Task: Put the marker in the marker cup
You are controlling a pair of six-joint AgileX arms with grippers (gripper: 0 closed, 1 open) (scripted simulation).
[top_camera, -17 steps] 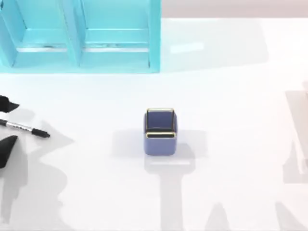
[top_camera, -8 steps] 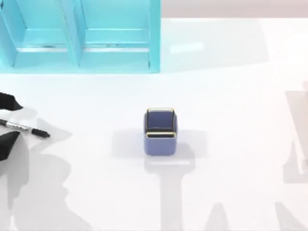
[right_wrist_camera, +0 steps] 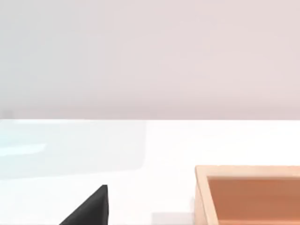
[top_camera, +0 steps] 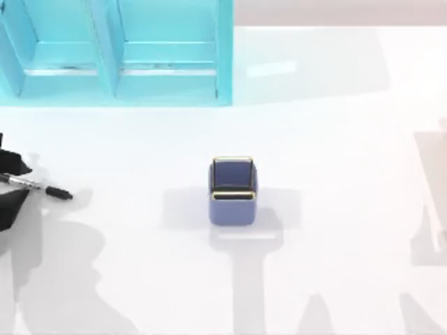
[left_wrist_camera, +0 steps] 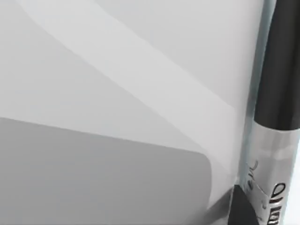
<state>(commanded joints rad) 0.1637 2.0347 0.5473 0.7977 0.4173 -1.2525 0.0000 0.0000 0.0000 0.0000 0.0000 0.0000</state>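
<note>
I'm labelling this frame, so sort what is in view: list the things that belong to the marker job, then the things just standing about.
Part of the job:
- marker, lying at the table's left edge
- marker cup, mid-table, upright
- left hand, fingers either side of the marker

Just standing about:
- turquoise shelf unit, at the back left
- orange box, seen in the right wrist view

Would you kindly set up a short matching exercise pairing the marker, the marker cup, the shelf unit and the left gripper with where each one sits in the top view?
Things:
1. marker
2. marker cup
3. shelf unit
4. left gripper

Places:
A. far left corner of the table
B. middle of the table, standing alone
C. left edge, fingers on either side of the marker's barrel
D. lying near the left edge, black tip toward the cup

Pairs: 1-D, 2-B, 3-A, 4-C
</note>
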